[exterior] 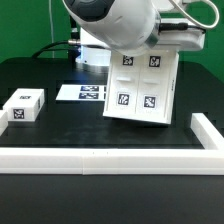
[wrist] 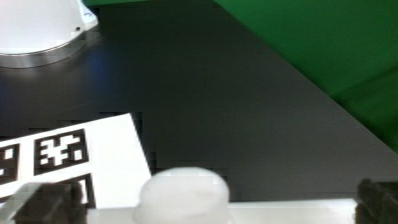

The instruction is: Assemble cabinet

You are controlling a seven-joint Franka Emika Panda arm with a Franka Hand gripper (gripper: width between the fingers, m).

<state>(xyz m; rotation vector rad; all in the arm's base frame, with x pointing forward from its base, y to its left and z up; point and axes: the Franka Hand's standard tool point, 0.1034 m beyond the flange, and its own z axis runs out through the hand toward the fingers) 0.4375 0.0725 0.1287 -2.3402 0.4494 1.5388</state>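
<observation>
The cabinet (exterior: pixel 143 85), a white boxy body with several square tags on its face, hangs tilted under the arm's wrist, its lower edge near the table. In the exterior view the white arm housing hides the fingers. In the wrist view my gripper (wrist: pixel 214 207) has its dark fingers (wrist: pixel 48 203) set wide apart on either side of a white part with a rounded knob (wrist: pixel 185 192). The white surface fills the gap between the fingers, but the gripper is open, not shut on the cabinet.
The marker board (exterior: pixel 88 92) lies on the black table behind the cabinet and shows in the wrist view (wrist: pixel 63 150). A small white tagged block (exterior: pixel 24 105) sits at the exterior view's left. A long low white border rail (exterior: pixel 100 160) runs along the front and right. The robot base (wrist: pixel 36 30) stands beyond.
</observation>
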